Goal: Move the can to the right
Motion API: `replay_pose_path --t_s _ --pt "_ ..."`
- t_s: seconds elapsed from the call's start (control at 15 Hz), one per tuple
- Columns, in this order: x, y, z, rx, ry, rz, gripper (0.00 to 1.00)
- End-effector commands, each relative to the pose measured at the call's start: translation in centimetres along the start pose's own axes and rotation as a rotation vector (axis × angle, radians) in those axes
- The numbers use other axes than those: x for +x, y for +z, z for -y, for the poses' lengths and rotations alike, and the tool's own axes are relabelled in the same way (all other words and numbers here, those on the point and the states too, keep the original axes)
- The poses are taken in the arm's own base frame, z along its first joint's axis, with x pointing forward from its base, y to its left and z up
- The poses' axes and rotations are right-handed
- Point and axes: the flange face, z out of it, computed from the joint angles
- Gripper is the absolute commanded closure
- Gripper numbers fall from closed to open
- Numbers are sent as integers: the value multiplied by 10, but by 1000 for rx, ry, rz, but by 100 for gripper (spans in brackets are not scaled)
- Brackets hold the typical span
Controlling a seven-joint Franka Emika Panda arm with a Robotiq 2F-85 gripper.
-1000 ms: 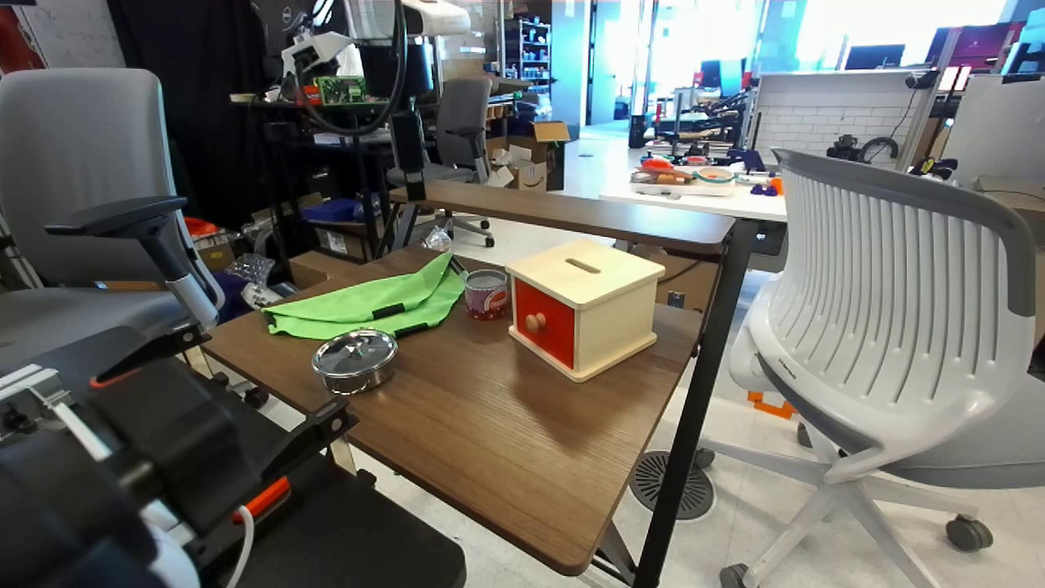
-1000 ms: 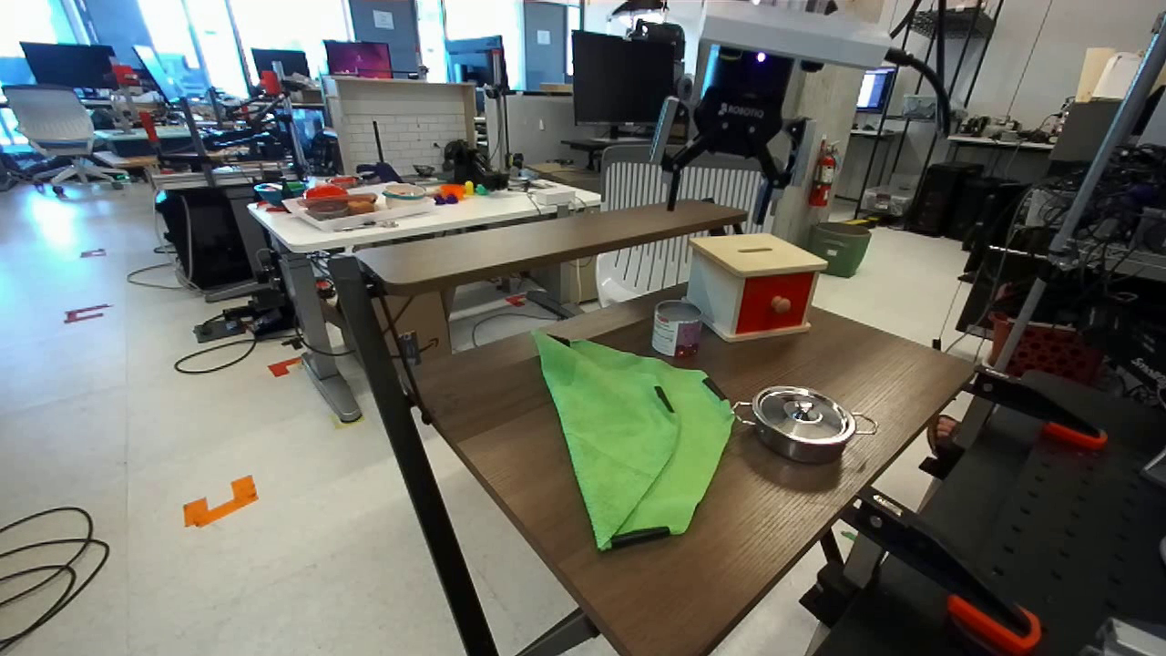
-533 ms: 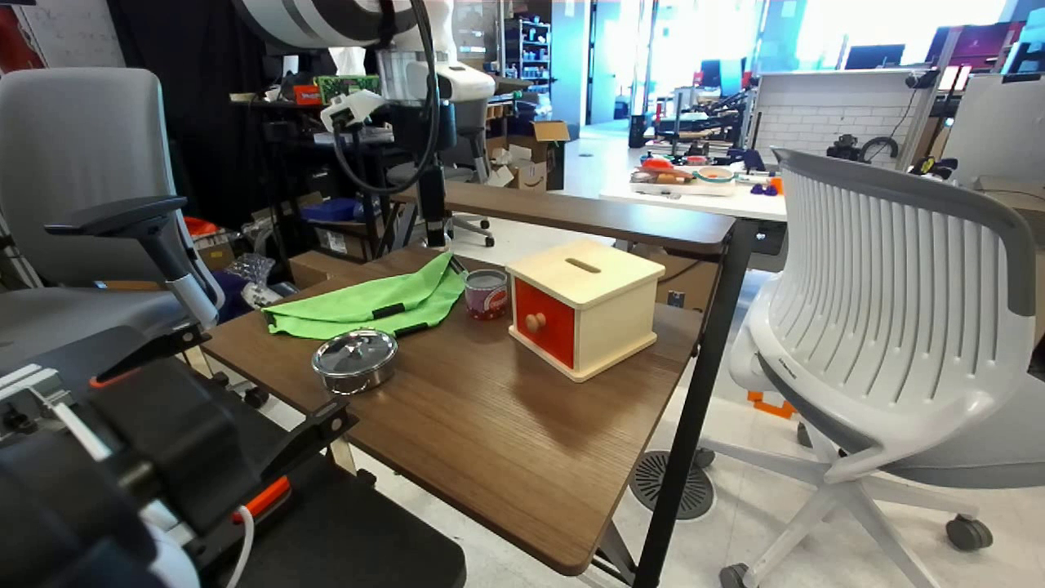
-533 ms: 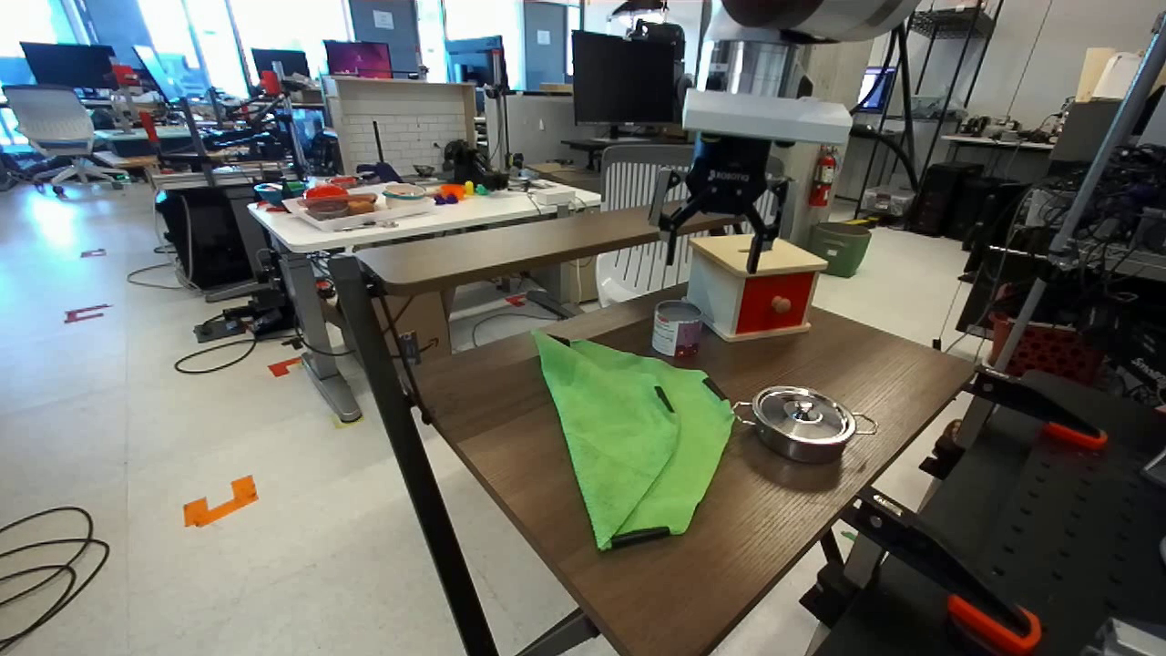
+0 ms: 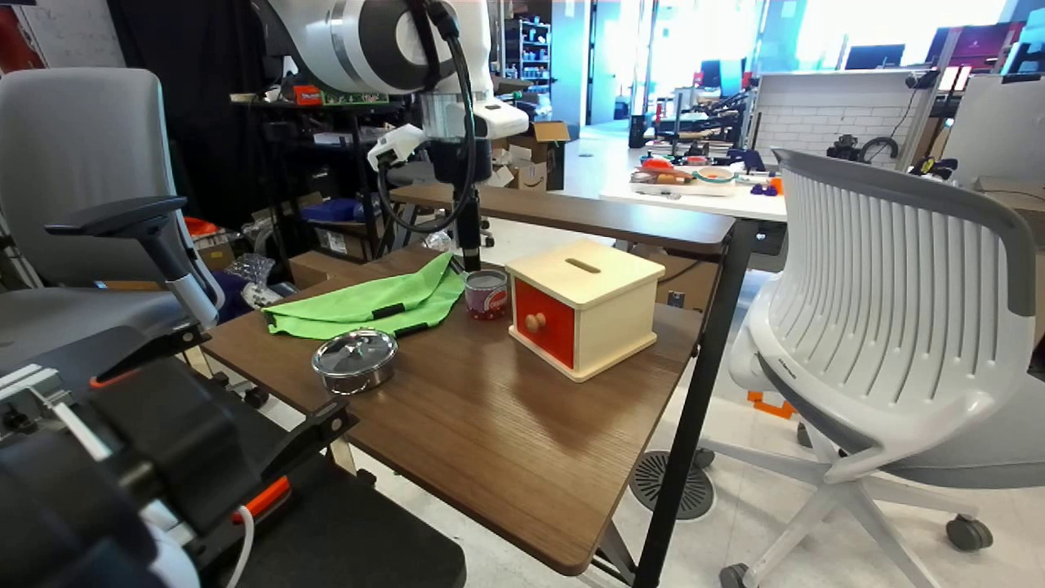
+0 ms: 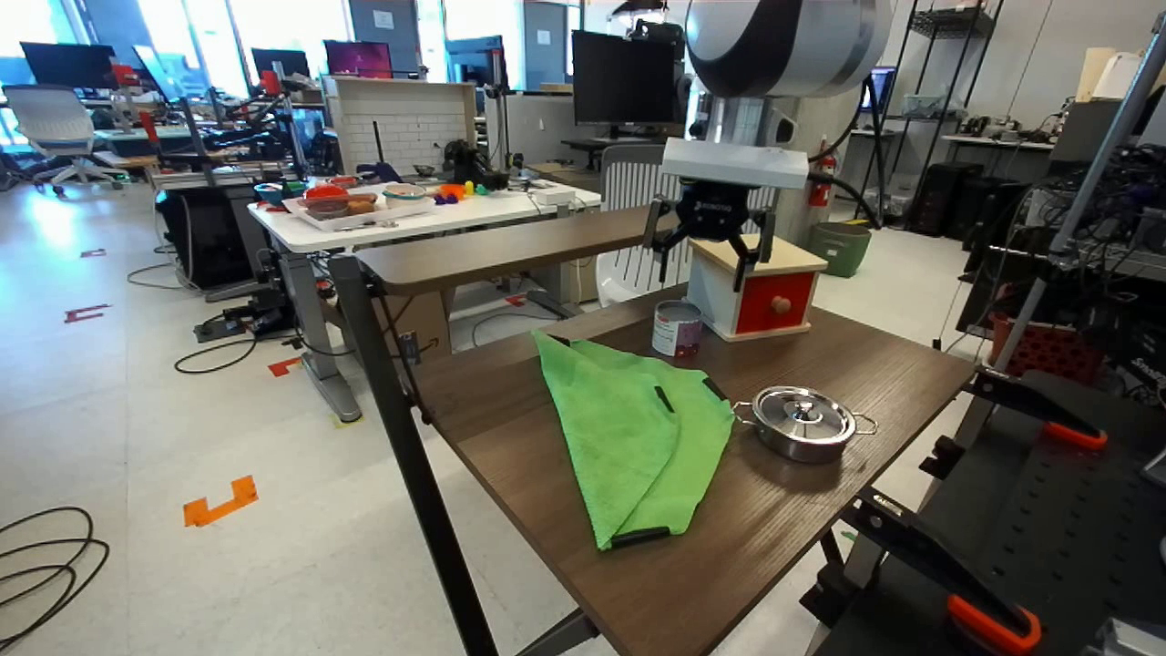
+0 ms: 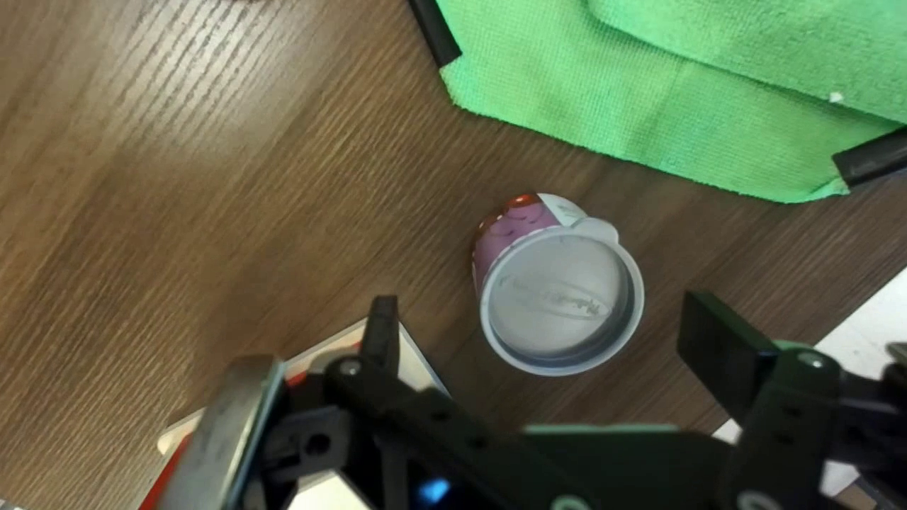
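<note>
can (image 7: 560,290) looks smooth, dish (image 6: 802,428) glossy metal, cloth (image 7: 659,106) rough.

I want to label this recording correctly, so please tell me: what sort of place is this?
Probably a robotics lab, perhaps within an office: in an exterior view, a robot arm hangs over a table, monitors stand behind, and orange tape marks the floor.

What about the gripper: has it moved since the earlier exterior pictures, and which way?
Yes. In an exterior view, judged against the wooden box, the gripper has moved down and toward the picture's left, and now hangs nearer the can.
</note>
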Motion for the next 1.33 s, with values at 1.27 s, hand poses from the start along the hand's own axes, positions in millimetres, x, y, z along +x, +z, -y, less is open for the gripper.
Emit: replay_pose_path --t_s 1.27 --pt "24 60 33 -29 65 -38 0"
